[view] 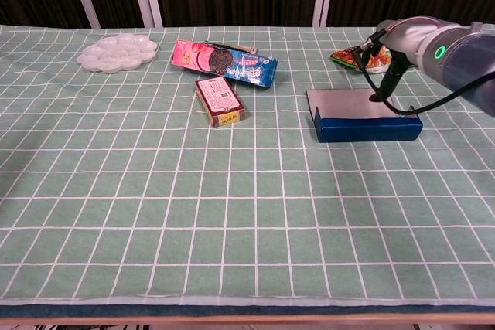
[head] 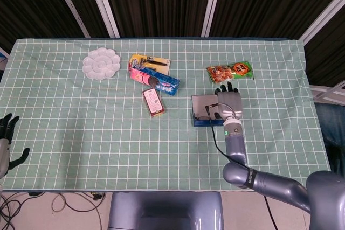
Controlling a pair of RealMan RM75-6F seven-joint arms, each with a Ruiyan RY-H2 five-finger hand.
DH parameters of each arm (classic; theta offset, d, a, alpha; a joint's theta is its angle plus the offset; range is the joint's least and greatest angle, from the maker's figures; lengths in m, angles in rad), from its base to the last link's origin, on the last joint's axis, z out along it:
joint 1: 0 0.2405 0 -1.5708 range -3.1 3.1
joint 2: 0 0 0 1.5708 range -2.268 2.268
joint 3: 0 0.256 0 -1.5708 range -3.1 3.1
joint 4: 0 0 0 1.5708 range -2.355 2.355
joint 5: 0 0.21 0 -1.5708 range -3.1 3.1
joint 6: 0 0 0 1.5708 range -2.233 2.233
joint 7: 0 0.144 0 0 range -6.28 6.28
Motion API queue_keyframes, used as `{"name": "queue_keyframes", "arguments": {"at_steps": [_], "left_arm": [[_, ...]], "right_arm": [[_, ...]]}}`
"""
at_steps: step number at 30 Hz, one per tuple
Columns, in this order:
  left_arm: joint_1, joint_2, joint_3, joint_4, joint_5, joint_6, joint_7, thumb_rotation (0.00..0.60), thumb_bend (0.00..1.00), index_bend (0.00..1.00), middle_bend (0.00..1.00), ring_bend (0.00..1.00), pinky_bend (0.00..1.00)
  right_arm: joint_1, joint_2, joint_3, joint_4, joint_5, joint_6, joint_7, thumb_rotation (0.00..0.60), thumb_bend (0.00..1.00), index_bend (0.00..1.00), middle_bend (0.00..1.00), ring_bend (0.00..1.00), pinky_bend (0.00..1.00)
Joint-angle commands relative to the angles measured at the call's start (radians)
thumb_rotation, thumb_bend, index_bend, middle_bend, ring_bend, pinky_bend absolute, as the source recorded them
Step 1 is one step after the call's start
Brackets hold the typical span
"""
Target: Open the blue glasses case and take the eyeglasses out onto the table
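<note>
The blue glasses case (head: 206, 111) (view: 363, 118) lies open right of the table's middle, its grey lid folded back flat. No eyeglasses show in either view. My right hand (head: 228, 102) (view: 402, 35) hovers over the case's right end with its fingers stretched toward the far edge and holds nothing. One dark fingertip (view: 379, 95) reaches down to the lid. A black cable runs along that wrist. My left hand (head: 7, 136) hangs at the table's near left edge, fingers spread and empty.
A snack packet (head: 230, 71) (view: 362, 57) lies just behind the case. A cookie pack (head: 156, 79), a small red box (head: 153, 102) and a yellow card with a tool (head: 151, 61) sit left of centre. At the far left stands a white palette (head: 101, 63).
</note>
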Motion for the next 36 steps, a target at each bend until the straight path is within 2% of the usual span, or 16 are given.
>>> {"name": "queue_keyframes", "arguments": {"at_steps": [1, 7, 15, 25, 36], "left_arm": [[0.000, 0.000, -0.001, -0.001, -0.001, -0.001, 0.001, 0.600, 0.30, 0.05, 0.00, 0.00, 0.00], [-0.001, -0.002, -0.001, -0.002, -0.005, -0.001, 0.009, 0.600, 0.30, 0.05, 0.00, 0.00, 0.00], [0.000, -0.005, 0.000, -0.004, -0.003, 0.002, 0.016, 0.600, 0.30, 0.05, 0.00, 0.00, 0.00], [0.000, -0.006, -0.002, -0.003, -0.006, 0.002, 0.020, 0.600, 0.30, 0.05, 0.00, 0.00, 0.00], [-0.001, -0.006, -0.003, -0.001, -0.008, 0.002, 0.019, 0.600, 0.30, 0.05, 0.00, 0.00, 0.00]], "right_arm": [[-0.035, 0.080, -0.049, -0.116, 0.006, 0.036, -0.055, 0.600, 0.29, 0.26, 0.14, 0.02, 0.20], [-0.072, 0.135, -0.103, -0.214, -0.039, 0.078, -0.051, 0.600, 0.29, 0.21, 0.10, 0.01, 0.20], [-0.113, 0.146, -0.141, -0.222, -0.086, 0.099, 0.001, 0.600, 0.27, 0.20, 0.07, 0.00, 0.20], [-0.140, 0.103, -0.153, -0.134, -0.128, 0.091, 0.074, 0.600, 0.23, 0.19, 0.06, 0.00, 0.20], [-0.158, 0.037, -0.140, -0.017, -0.153, 0.058, 0.149, 0.600, 0.23, 0.18, 0.06, 0.00, 0.20]]}}
